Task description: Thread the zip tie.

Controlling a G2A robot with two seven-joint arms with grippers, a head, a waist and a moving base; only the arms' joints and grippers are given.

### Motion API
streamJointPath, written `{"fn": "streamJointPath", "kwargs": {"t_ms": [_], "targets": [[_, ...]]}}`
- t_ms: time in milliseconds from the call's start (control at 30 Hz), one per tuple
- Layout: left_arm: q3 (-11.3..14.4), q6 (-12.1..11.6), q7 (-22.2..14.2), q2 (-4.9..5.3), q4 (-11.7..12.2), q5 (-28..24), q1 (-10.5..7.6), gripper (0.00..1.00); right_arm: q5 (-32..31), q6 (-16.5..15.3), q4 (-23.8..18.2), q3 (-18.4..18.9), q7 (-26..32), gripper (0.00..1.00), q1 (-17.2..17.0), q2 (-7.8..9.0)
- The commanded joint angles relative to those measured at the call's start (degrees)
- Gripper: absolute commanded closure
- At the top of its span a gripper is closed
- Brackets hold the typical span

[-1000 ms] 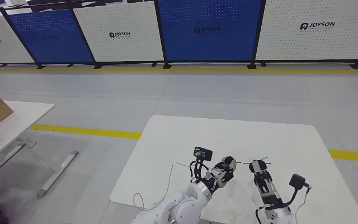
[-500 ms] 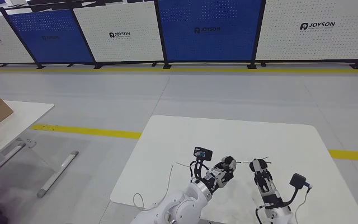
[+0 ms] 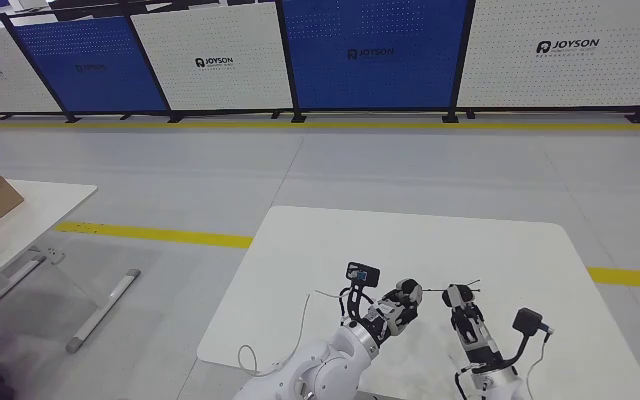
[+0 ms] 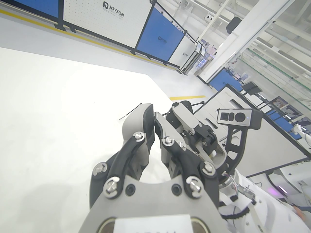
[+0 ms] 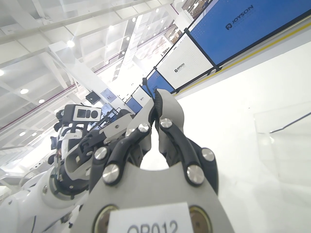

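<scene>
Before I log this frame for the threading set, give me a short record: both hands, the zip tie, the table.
left hand: shut on zip tie, over the robot's side of the table
right hand: shut on zip tie, close beside the left hand, not touching it
zip tie: thin black strand, a free end poking out beyond each hand
threading: no closed loop visible; one tie or two, cannot tell
table: white, rounded corners
</scene>
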Motion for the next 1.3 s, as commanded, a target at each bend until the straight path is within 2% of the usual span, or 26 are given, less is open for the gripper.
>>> {"fn": "streamJointPath", "kwargs": {"t_ms": [0,767,1267], "targets": [[0.0,0.0,0.0,0.00,0.0,0.0,0.00,1.00,0.2,0.0,0.1,-0.1,-0.4,1.00,0.1,0.05],[0.0,0.0,0.0,0.00,0.0,0.0,0.00,1.00,1.9,0.0,-1.2,-0.7,-1.3,1.00,-0.1,1.60],[0.0,0.0,0.0,0.00,0.0,0.0,0.00,1.00,1.2,0.0,0.5,-2.5,-2.2,1.00,1.5,2.10]]}}
